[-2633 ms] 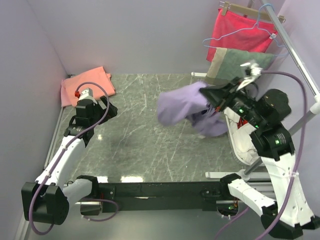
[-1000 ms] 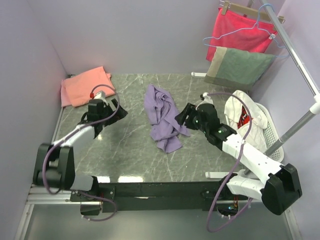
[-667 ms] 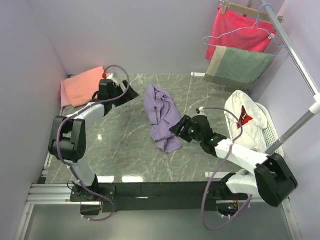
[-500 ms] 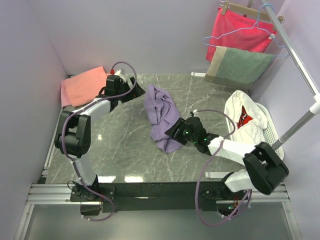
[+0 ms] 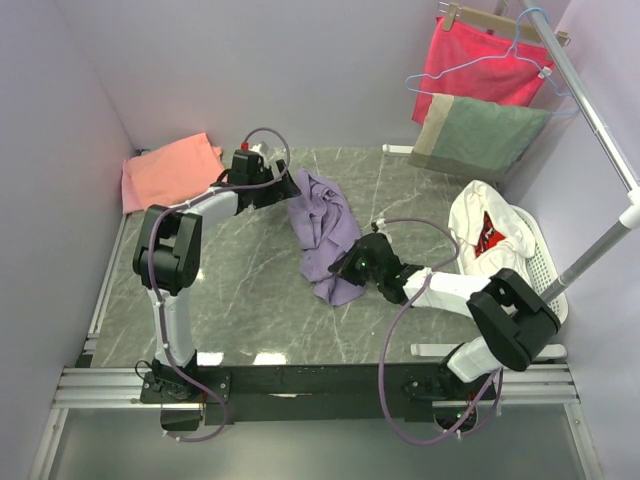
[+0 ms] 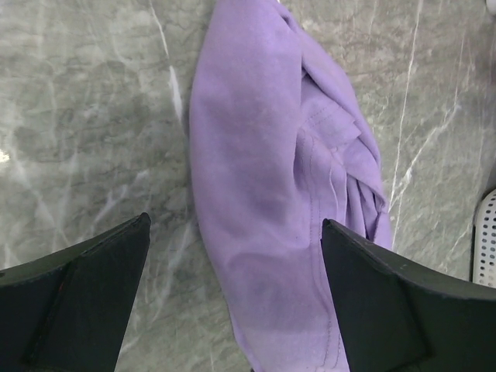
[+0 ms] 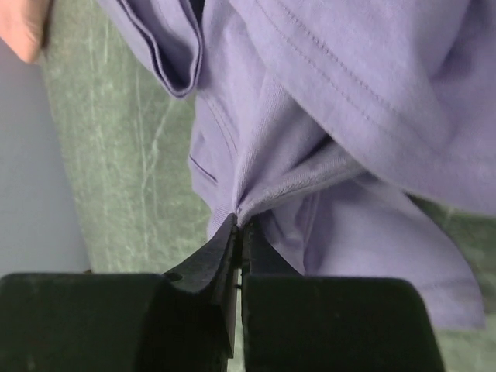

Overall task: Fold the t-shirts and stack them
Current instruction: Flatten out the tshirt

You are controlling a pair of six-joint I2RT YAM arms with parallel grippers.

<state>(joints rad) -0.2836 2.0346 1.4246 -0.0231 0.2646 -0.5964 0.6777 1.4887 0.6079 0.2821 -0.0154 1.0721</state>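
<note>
The lavender-purple t-shirt [image 5: 322,232] lies crumpled in the middle of the marble table. It covers the middle of the left wrist view [image 6: 271,194] and fills the right wrist view [image 7: 325,116]. The salmon-pink t-shirt [image 5: 168,170] lies folded at the far left corner. My left gripper [image 5: 290,185] is open at the shirt's far left edge, its jaws wide apart on either side of the cloth [image 6: 232,302]. My right gripper [image 5: 345,268] is shut on a pinch of the purple shirt's near right edge [image 7: 242,221].
A white basket [image 5: 520,262] holding white and red cloth stands at the right. A bright red cloth [image 5: 478,62] and a grey-green towel [image 5: 475,135] hang on a rail at the back right. Walls close in the left and back.
The purple shirt was dropped from the right gripper onto the table. The right gripper then came down and shut on its near edge. The left arm swung right from the pink shirt to the purple one.
</note>
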